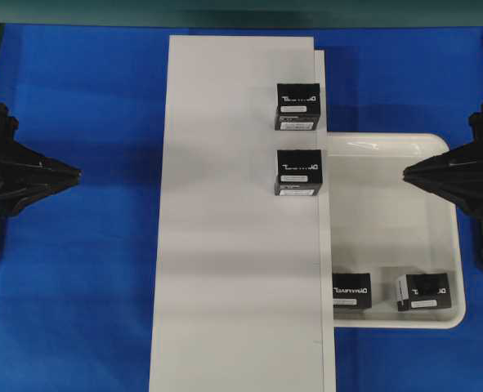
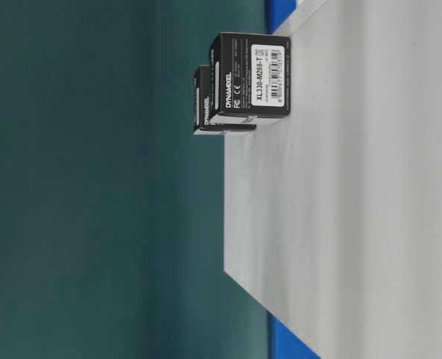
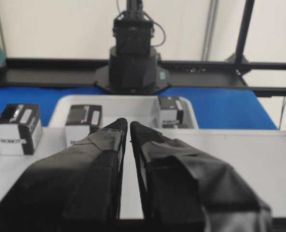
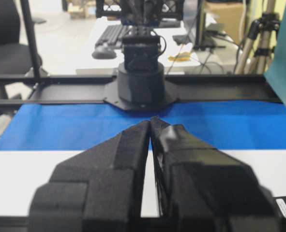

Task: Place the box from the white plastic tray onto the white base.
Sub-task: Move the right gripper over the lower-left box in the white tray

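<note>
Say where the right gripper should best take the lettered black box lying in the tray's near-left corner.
Probably from straight above, gripper fingers closing across the box on its two short sides. It lies flat, lettering up, close against the white plastic tray rim and the white base edge, so low side approaches look blocked. The right gripper is shut, empty.

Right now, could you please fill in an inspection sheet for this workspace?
Surface: blue table cover.
Job's things: white base carries two black boxes near its right edge; white plastic tray holds a lettered box and a box showing a white side at its near end.
Clutter: nothing seen.
End effectors: left end effector and right end effector both shut, empty, parked at the sides.
Cables: wiring on the far arm's base.
Surroundings: teal backdrop; desk with keyboard.
</note>
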